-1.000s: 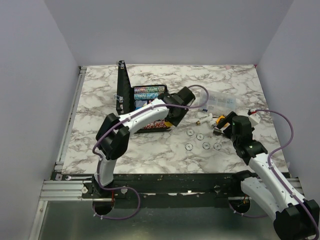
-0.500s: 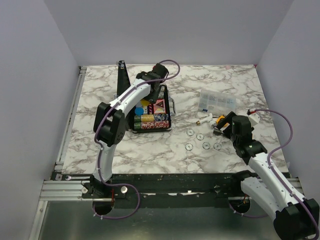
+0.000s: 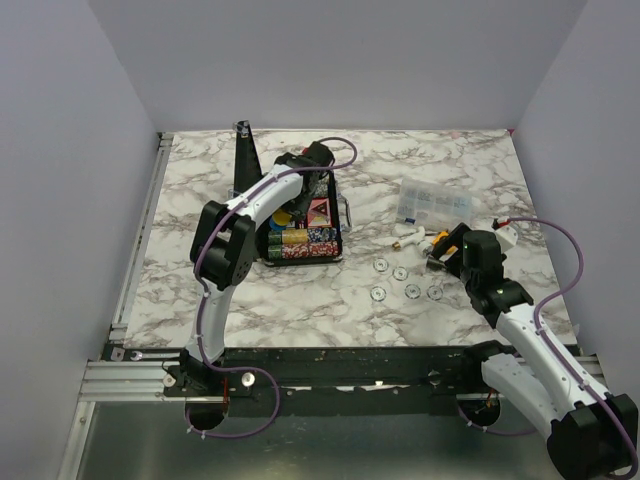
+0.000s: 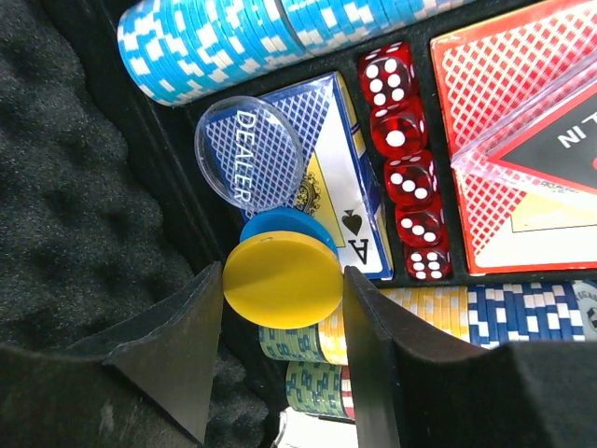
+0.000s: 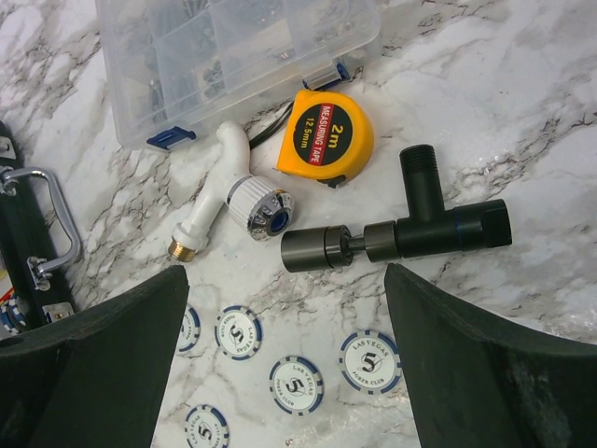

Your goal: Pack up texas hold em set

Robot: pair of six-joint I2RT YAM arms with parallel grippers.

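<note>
The left gripper (image 4: 283,289) has its fingers drawn in on a yellow disc (image 4: 280,278), one pad against each edge. A blue disc (image 4: 287,221) sits right behind it; whether it shares the pinch I cannot tell. The pair hangs over the open tray of the black case (image 3: 336,232), just beside the clear DEALER button (image 4: 248,156), which lies on a blue card deck (image 4: 328,187).

Around them the tray looks mostly filled: a column of red dice (image 4: 403,177), a light blue chip row (image 4: 215,42), further rows in yellow, blue and green, and red-backed cards (image 4: 494,84) under a clear-edged triangle (image 4: 550,149). The case lid (image 3: 246,165) stands upright (so closing is not yet done).

The right gripper (image 5: 286,280) hovers with its fingers spread wide, holding nothing. Below it on the marble table (image 3: 450,170), five loose white-and-blue chips (image 5: 297,385) lie well apart from the case.

By my reading, most of the set is packed. What is left: setting down the discs, gathering the five chips, then shutting the lid. The yellow tape measure (image 5: 326,135), black pipe fitting (image 5: 401,238), white tap (image 5: 229,201) and clear compartment box (image 5: 233,56) are no part of the set.
</note>
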